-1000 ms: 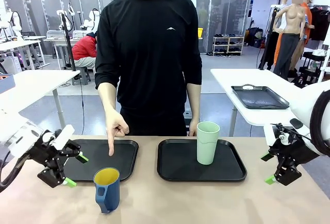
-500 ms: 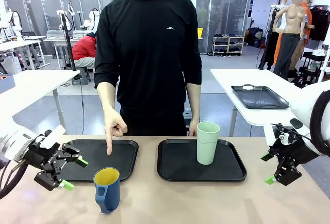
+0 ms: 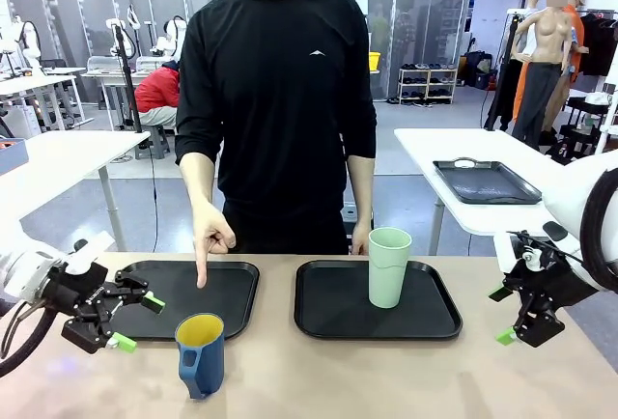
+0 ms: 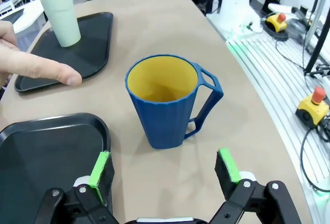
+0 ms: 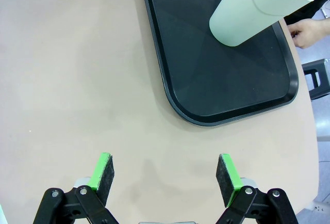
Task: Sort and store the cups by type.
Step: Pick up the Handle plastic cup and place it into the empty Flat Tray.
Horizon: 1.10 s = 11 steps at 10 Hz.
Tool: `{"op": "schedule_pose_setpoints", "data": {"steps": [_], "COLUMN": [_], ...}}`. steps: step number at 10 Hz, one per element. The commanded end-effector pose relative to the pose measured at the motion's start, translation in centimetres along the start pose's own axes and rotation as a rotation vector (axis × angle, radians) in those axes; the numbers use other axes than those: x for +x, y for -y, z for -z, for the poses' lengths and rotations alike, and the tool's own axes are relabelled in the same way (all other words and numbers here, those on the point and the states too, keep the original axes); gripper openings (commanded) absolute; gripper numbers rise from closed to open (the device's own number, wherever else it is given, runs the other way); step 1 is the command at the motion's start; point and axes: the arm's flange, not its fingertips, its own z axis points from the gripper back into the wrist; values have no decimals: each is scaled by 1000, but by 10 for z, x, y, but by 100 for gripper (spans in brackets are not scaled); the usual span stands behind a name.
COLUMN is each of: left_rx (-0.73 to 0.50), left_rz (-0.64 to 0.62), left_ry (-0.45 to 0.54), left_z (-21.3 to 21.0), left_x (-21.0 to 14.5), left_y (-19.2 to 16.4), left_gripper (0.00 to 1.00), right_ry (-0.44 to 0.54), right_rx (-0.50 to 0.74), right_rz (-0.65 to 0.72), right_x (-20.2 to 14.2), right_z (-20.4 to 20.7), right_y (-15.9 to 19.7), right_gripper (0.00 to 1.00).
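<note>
A dark-blue cup (image 3: 200, 354) (image 4: 169, 100) with a yellow inside and a handle stands on the bare table, just in front of the left black tray (image 3: 237, 295). My left gripper (image 3: 135, 321) (image 4: 165, 171) hovers open to its left, fingers pointed at it, nothing between them. The tall mint-green tumbler (image 3: 388, 266) (image 4: 61, 15) (image 5: 260, 8) stands upright on the right black tray (image 3: 333, 318) (image 5: 206, 74). My right gripper (image 3: 502, 314) (image 5: 166, 173) hangs open over bare table right of that tray. The person's hand (image 3: 213, 238) (image 4: 31, 61) points a finger down at the left tray.
The person stands at the far edge of the table, the other hand (image 3: 361, 239) resting behind the tumbler. Bare table lies in front of both trays. A second table with a tray (image 3: 485, 181) stands farther back right.
My left gripper has turned somewhat, almost on the spot. The right arm, both cups and the pointing hand have stayed put.
</note>
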Motion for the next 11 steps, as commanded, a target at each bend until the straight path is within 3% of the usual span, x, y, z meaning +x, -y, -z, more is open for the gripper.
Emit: {"op": "schedule_pose_setpoints", "data": {"steps": [1, 7, 11], "left_rx": [2, 14, 4], "left_rz": [22, 45, 22], "left_ry": [104, 278, 232], "left_z": [3, 5, 7], "left_x": [-8, -16, -14], "left_y": [-7, -8, -1], "left_gripper": [100, 100, 100], "right_ry": [1, 1, 1], "right_rx": [-4, -4, -4], "right_rz": [-12, -12, -12], "right_x": [0, 0, 0], "right_z": [0, 0, 0], "right_y": [0, 0, 0], "right_gripper": [100, 100, 100]}}
